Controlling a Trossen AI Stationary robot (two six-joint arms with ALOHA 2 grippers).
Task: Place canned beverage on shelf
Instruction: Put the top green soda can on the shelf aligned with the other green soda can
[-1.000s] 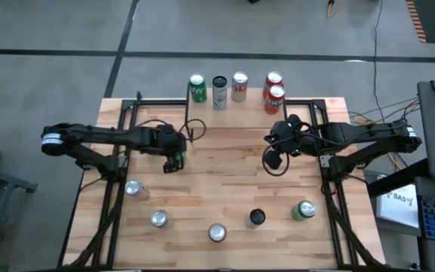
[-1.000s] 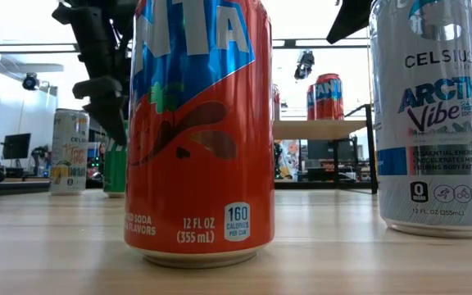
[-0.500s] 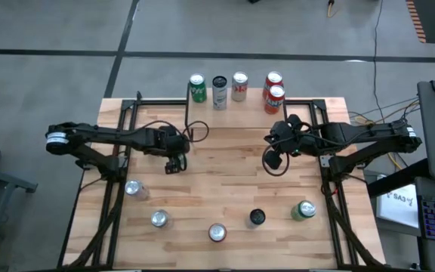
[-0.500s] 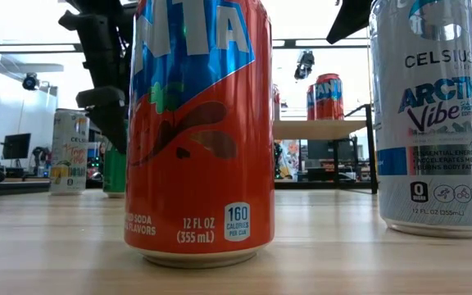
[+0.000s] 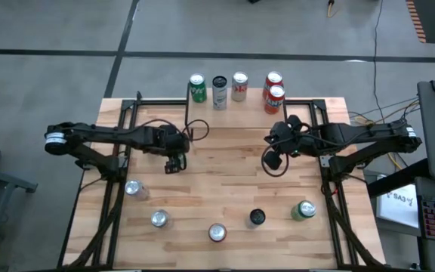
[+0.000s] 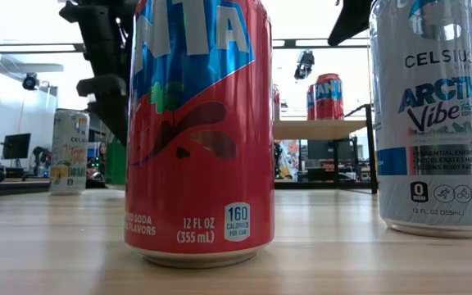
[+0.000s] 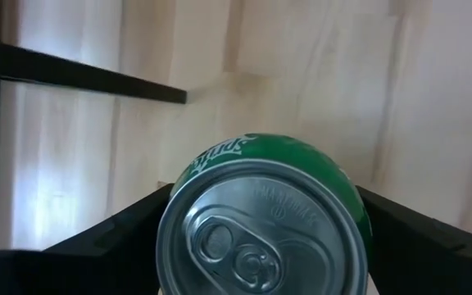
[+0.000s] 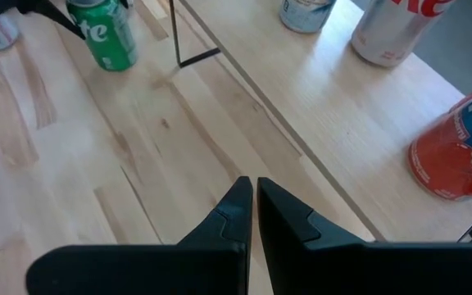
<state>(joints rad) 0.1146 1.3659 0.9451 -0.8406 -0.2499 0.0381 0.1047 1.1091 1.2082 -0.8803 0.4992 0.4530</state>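
Note:
My left gripper [image 5: 174,162] is shut on a green can [image 7: 265,221] over the table's left middle. The same can shows partly behind an orange can in the low view [image 6: 115,164] and in the right wrist view [image 8: 105,33]. The shelf [image 5: 232,117] stands at the table's far edge on thin black legs. On its top stand several cans, among them a green one [image 5: 197,88] and two red ones [image 5: 274,92]. My right gripper [image 8: 252,184] hangs shut above the table, before the shelf's right part, holding nothing. My left gripper pinches the green can between its two fingers [image 7: 129,225] on two opposite sides of the wall [image 7: 179,184], just under the top rim. The fingers slant down from above. The can stays upright, its base just above the tabletop in the low view.
Several more cans stand in a row along the table's near part, from a silver-topped one [image 5: 133,188] to a green one [image 5: 303,210]. An orange can [image 6: 199,131] and a white can [image 6: 433,115] fill the low view. Bare wood lies between the arms.
My left gripper has dipped slightly at the green can and come back up. In the low view the can's base now shows a little above the tabletop, where it stood before.

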